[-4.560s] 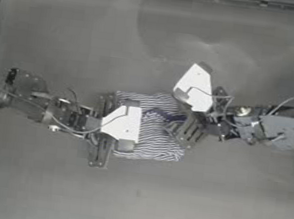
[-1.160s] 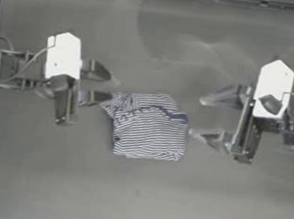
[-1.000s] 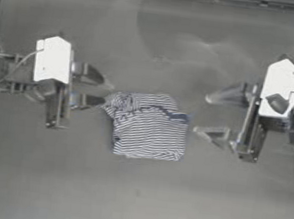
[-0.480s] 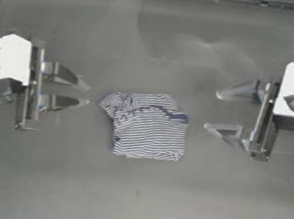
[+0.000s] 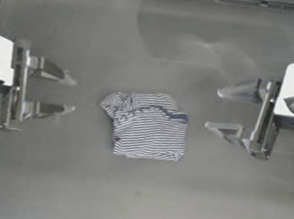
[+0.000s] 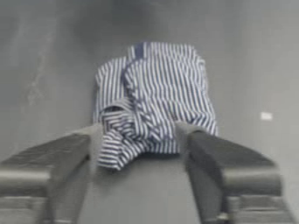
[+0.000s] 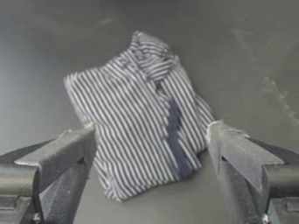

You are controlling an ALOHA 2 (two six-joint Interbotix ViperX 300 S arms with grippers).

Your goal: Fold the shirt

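Pulled back from the shirt (image 5: 146, 126) since the earlier frames, both arms. Left gripper (image 5: 56, 90) at nine o'clock, jaws wide open, holding nothing. Shirt lying mid-surface (image 5: 152, 31) as a compact striped bundle, bunched along its left edge. Right gripper (image 5: 229, 110) at three o'clock, likewise open and empty. Folding seemingly finished, perhaps some tidying left.
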